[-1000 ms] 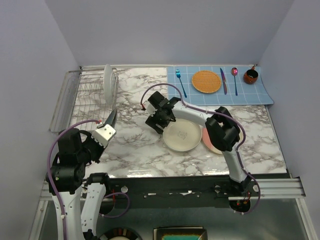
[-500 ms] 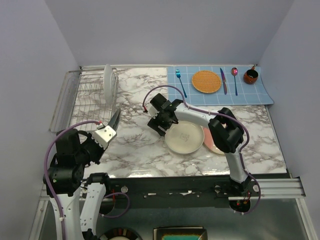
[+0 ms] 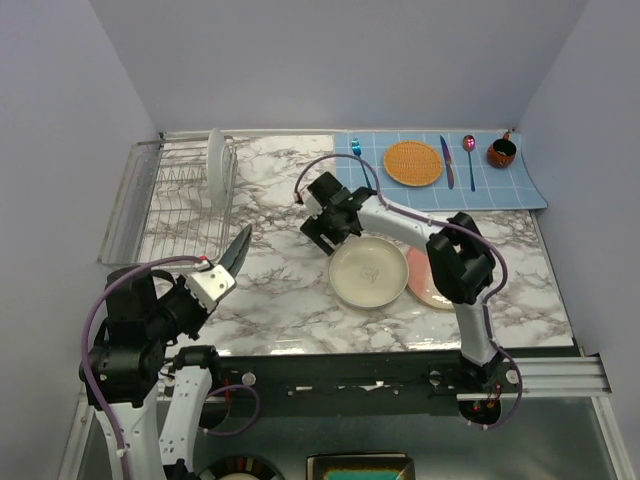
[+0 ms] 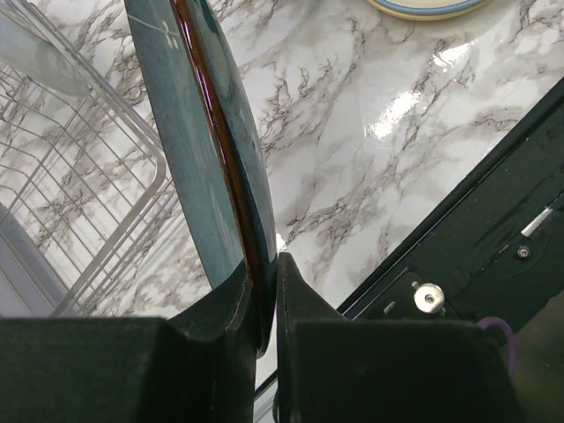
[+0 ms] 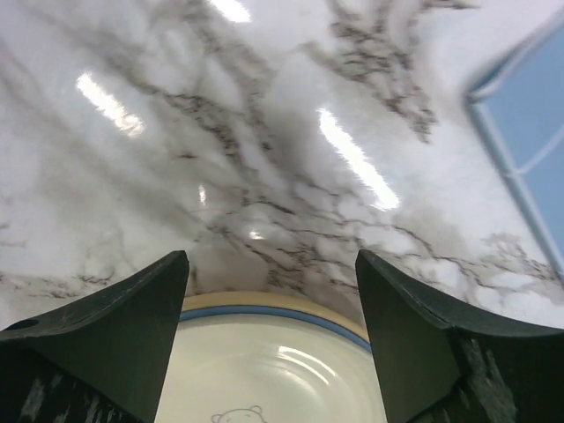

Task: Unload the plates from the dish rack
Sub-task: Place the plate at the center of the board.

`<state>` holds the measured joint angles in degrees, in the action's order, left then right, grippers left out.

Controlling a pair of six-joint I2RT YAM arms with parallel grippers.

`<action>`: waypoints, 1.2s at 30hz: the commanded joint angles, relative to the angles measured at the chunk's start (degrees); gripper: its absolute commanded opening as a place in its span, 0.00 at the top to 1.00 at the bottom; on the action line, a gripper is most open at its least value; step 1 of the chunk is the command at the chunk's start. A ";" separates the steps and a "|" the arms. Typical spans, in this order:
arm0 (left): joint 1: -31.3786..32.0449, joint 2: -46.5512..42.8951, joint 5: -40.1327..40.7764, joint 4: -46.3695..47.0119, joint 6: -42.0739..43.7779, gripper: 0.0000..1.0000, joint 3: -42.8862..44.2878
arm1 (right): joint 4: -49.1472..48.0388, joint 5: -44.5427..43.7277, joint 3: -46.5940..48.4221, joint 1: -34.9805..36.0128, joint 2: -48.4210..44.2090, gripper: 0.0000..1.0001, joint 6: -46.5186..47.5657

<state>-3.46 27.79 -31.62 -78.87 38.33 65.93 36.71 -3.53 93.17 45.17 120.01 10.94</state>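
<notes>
Transfer step: left pincer [image 4: 262, 291] gripping teal plate [image 4: 198, 132] edge-on near dish rack [image 4: 79, 203]; right pincer [image 5: 269, 269] gaping over cream plate [image 5: 273, 379]. Next, likely: laying it flat on counter [image 4: 370, 150].

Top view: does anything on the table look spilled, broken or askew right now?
Nothing stands out. The cream plate lies flat on the table, a white plate stands upright in the rack, and the left gripper pinches the teal plate by its edge. No spills or cracks visible.

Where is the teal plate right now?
Top view: the teal plate is front left, held on edge in the left gripper, just off the near right corner of the dish rack.
</notes>
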 commanded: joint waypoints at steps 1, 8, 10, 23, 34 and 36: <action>-1.28 -2.48 -5.12 4.87 5.00 1.00 0.08 | -2.35 -1.57 4.30 -5.86 -5.57 0.15 -5.48; -3.56 -3.18 -7.40 5.92 8.96 1.00 -1.51 | 1.96 7.73 10.44 -10.80 -9.00 0.14 -9.53; -4.27 -3.27 -7.84 5.83 10.53 1.00 -1.51 | 3.45 9.67 11.16 -11.15 -9.79 0.14 -9.88; -5.85 -0.29 -10.48 13.46 14.15 1.00 -0.54 | 5.39 14.69 11.77 -11.15 -10.32 0.14 -8.66; -5.77 8.15 -6.44 31.66 8.79 1.00 -1.95 | 5.74 14.78 15.29 -11.15 -8.91 0.14 -8.57; -5.24 9.30 -5.83 34.47 9.05 1.00 -2.21 | 6.27 15.13 16.51 -11.15 -8.74 0.14 -8.57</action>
<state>-8.95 37.60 -36.60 -62.15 47.70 62.76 41.25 10.07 106.45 33.82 110.37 2.02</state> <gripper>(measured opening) 0.165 0.855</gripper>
